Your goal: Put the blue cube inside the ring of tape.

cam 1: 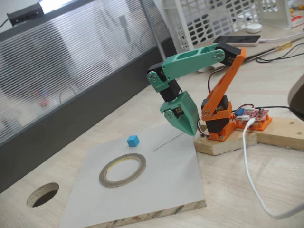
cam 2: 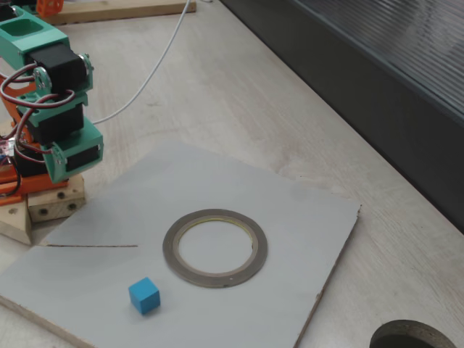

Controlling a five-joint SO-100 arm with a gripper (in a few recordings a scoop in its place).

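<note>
— Blue cube [cam 1: 133,140] first: where is it?

— It sits on the grey board [cam 1: 180,166], outside the ring of tape [cam 1: 122,170] and clear of it. In a fixed view it lies just beyond the ring, towards the dark wall panel [cam 1: 71,118]. In the other it is nearer the camera, at the ring's lower left, close to the board's near edge. Nothing touches it.

— And the ring?

— Flat on the same board, roughly in the middle. Its open centre shows only bare board.

— Where is your gripper?

— My gripper [cam 1: 190,124] hangs above the board's corner nearest my orange base [cam 1: 218,124], pointing downwards and well apart from both the cube and the ring. A thin dark line [cam 2: 90,246] on the board runs out from that side.

— Are your fingers apart or together?

— They look drawn together into one green wedge with nothing between them, though the tips are not sharp enough for me to be certain.

— Anything else around?

— A white cable [cam 1: 251,175] trails across the wooden table [cam 1: 247,209], and a round hole [cam 1: 42,194] is cut through the tabletop past the board's far corner.
</note>
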